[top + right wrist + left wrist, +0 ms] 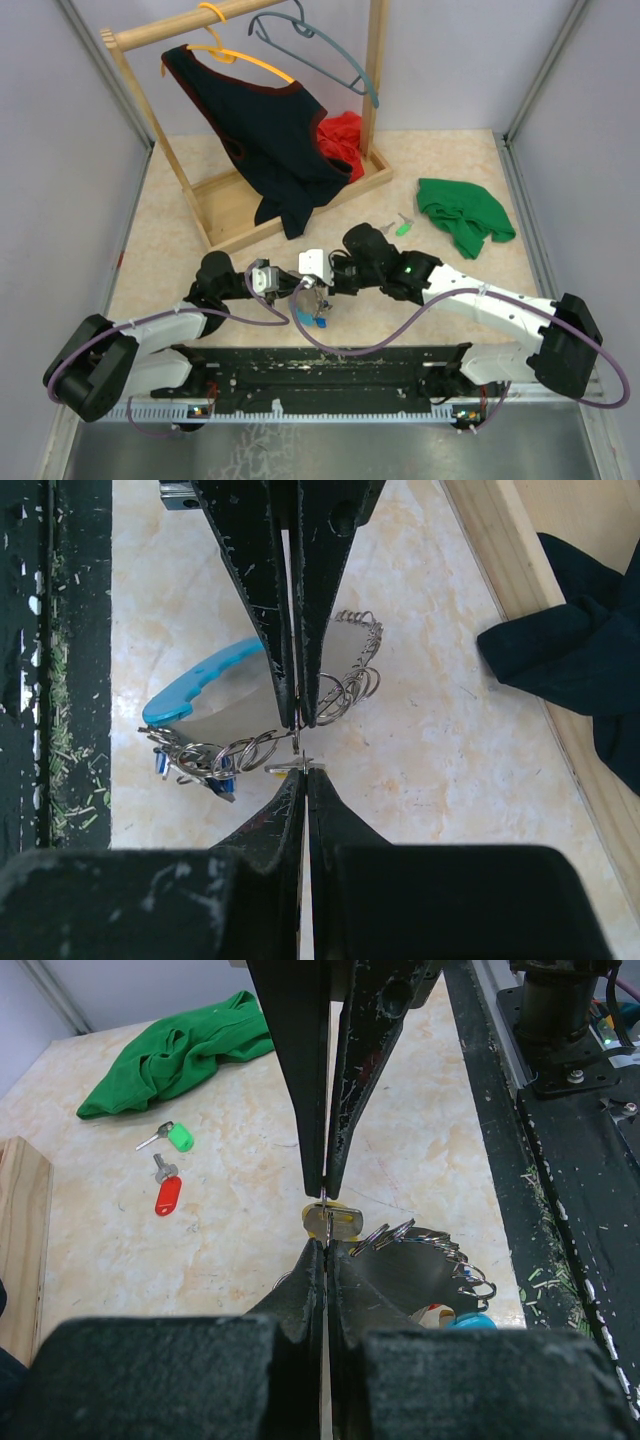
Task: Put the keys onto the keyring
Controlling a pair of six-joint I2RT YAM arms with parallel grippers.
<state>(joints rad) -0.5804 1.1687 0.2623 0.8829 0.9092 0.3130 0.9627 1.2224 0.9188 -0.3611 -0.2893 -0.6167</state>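
Pinching the keyring (200,680), right hand (297,735) is clamped; left hand (324,1210) shut beside it; green key (172,1138), red key (166,1192) lie unthreaded.

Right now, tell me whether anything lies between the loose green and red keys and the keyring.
Nothing on the tabletop does: it runs bare from the green key and red key to the keyring. The green cloth lies beyond them, off that line. Seen from above, the right arm hangs over that stretch.
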